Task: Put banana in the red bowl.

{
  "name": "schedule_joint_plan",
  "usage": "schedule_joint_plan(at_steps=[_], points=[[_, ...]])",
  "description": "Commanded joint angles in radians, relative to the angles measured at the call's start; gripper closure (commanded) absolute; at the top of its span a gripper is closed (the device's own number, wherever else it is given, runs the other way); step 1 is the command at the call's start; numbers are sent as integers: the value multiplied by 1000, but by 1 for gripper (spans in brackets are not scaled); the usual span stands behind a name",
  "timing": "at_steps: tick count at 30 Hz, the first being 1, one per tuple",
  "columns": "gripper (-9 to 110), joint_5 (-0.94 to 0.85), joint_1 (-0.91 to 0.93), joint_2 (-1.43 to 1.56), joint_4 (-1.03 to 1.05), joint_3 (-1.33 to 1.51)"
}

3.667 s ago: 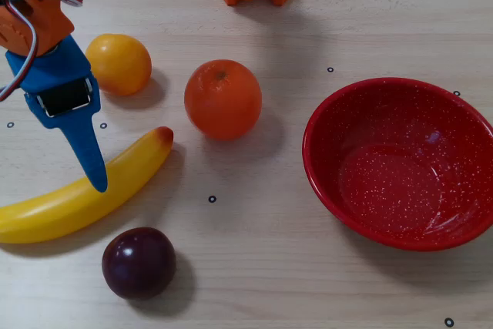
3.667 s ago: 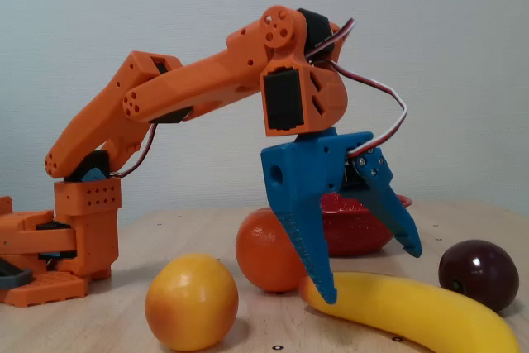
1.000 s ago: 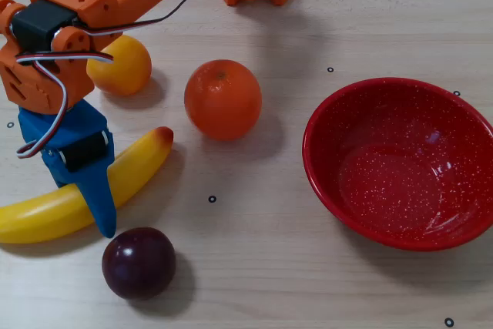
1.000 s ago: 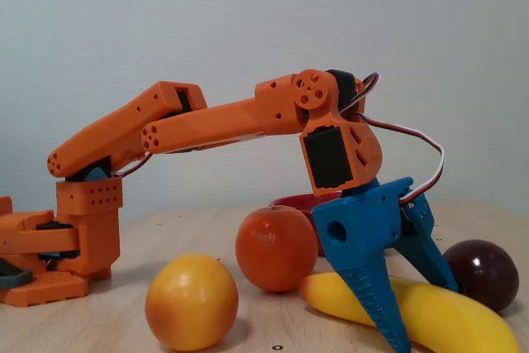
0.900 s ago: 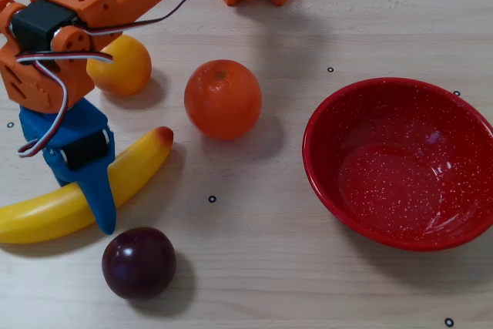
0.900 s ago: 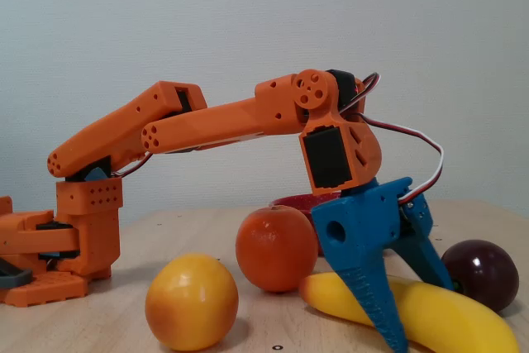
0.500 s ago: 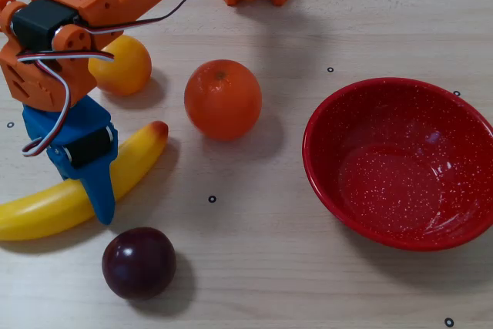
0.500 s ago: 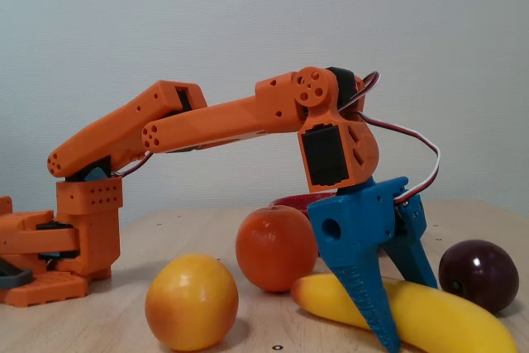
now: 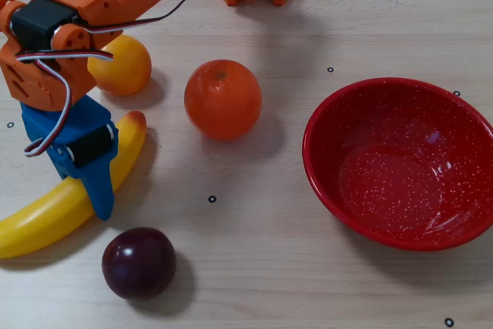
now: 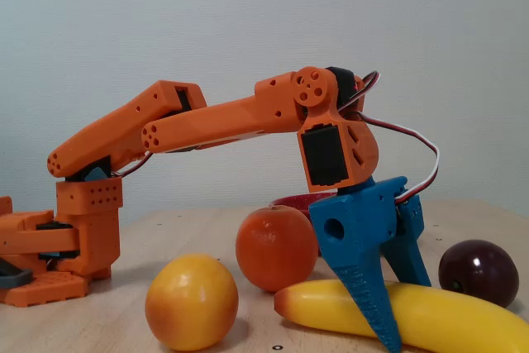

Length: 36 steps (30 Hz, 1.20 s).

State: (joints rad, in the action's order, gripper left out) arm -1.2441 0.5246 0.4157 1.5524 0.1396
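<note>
Blue pincer (image 10: 395,307) open astride banana (image 10: 463,320); red bowl (image 9: 400,161) plain only overhead.

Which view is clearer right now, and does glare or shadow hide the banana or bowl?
Overhead view: sharp, soft even light; glare streaks inside the red bowl; faint shadows only; the arm covers the banana's middle. Fixed view: sharp too; banana glossy but readable; the bowl is mostly hidden behind the orange and gripper.

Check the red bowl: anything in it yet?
Empty. In the overhead view the red bowl shows only its speckled inside; the banana lies on the table at the far left, with the gripper straddling it.
</note>
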Motion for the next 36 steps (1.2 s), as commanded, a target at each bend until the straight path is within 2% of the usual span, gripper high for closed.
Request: schedule_joint_plan(at_steps=[1, 20, 36], points=[[102, -8, 8, 44, 26, -23], [102, 132, -3, 140, 48, -23], [102, 173, -14, 327, 72, 89]])
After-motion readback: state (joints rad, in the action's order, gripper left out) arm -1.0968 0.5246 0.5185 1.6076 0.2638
